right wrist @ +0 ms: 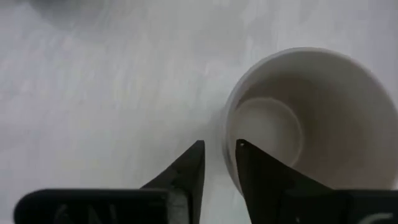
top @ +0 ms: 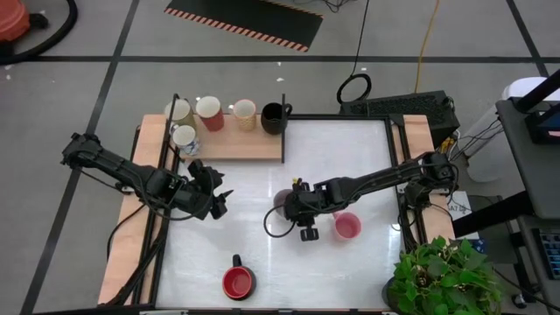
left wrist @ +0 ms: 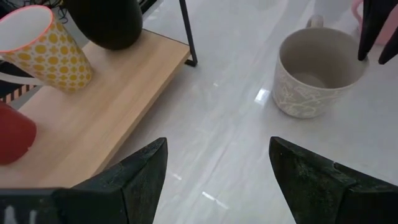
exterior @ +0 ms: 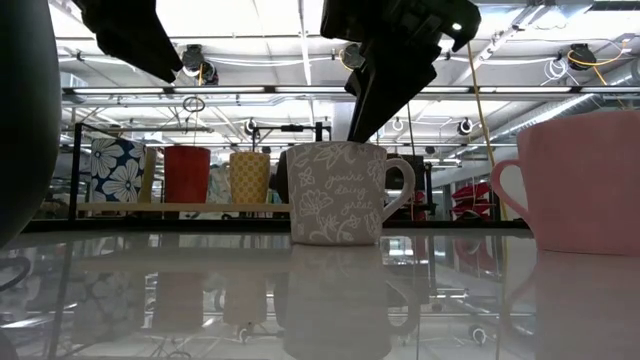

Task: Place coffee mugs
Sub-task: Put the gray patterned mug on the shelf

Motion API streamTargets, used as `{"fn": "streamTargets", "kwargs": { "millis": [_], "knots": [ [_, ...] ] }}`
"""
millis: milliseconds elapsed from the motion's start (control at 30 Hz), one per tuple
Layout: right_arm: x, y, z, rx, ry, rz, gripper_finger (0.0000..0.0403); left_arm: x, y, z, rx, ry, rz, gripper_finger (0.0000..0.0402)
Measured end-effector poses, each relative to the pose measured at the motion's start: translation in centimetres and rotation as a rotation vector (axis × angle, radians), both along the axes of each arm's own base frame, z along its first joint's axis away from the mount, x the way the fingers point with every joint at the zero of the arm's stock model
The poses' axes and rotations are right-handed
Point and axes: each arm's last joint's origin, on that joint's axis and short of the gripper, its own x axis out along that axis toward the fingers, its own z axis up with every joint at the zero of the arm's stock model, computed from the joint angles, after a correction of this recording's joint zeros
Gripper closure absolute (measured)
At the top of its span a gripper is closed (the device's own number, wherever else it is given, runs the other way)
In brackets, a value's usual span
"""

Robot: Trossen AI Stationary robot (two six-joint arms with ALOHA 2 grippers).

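Note:
A grey-white flowered mug stands upright on the white table, also in the low view and the left wrist view. My right gripper is above it, fingers down at its rim. My left gripper hangs open over bare table, left of that mug. A pink mug and a red mug stand on the table. Cream, dark pink-red, yellow-patterned, black and flowered mugs stand on a wooden board. My right gripper is closing on the grey mug's wall at the rim, one finger inside the mug and one outside. The fingers come from above, slanting down. The mug stands upright with its base on the table.
The wooden board lies at the table's far left, with a thin black frame post at its right end. A potted plant stands at the near right corner. Bare white table lies between the board and the red mug.

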Motion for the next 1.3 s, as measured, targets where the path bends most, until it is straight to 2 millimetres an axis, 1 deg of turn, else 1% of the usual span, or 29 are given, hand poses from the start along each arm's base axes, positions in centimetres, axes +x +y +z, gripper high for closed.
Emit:
{"fn": "streamTargets", "kwargs": {
  "millis": [200, 333, 467, 667, 733, 867, 933, 1100, 1300],
  "knots": [
    [0.0, 0.0, 0.0, -0.014, -0.003, 0.028, 0.0339, 0.2, -0.1, 0.1, -0.005, -0.022, -0.005, 0.0117],
    [-0.1, 0.0, -0.8, 0.011, -0.009, 0.054, 0.035, 0.5, -0.2, 0.3, 0.0, -0.044, -0.025, 0.0117],
    [-0.4, -0.3, -1.5, 0.012, 0.008, 0.07, 0.0355, 0.5, -0.2, 0.3, 0.0, -0.047, -0.026, 0.0117],
    [-0.4, -0.8, -1.6, 0.01, 0.013, 0.066, 0.0358, 0.5, -0.2, 0.4, -0.001, -0.047, -0.026, 0.0117],
    [-0.4, -0.8, -1.6, -0.007, 0.009, 0.09, 0.0365, 0.5, -0.2, 0.4, 0.002, -0.046, -0.029, 0.0117],
    [-0.4, -0.9, -1.6, -0.05, -0.001, 0.149, 0.0393, 0.5, -0.2, 0.4, 0.003, -0.046, -0.031, 0.0117],
    [-0.4, -0.9, -1.5, -0.068, -0.007, 0.177, 0.0395, 0.5, -0.2, 0.4, 0.003, -0.048, -0.032, 0.0117],
    [-0.3, -0.4, -1.5, -0.106, -0.029, 0.248, 0.0398, 0.7, -0.3, 0.5, 0.014, -0.061, -0.052, 0.0117],
    [-0.3, 1.0, -1.4, -0.202, -0.081, 0.388, 0.04, 1.4, -0.6, 0.6, 0.063, -0.066, -0.119, 0.0117]
  ]
}}
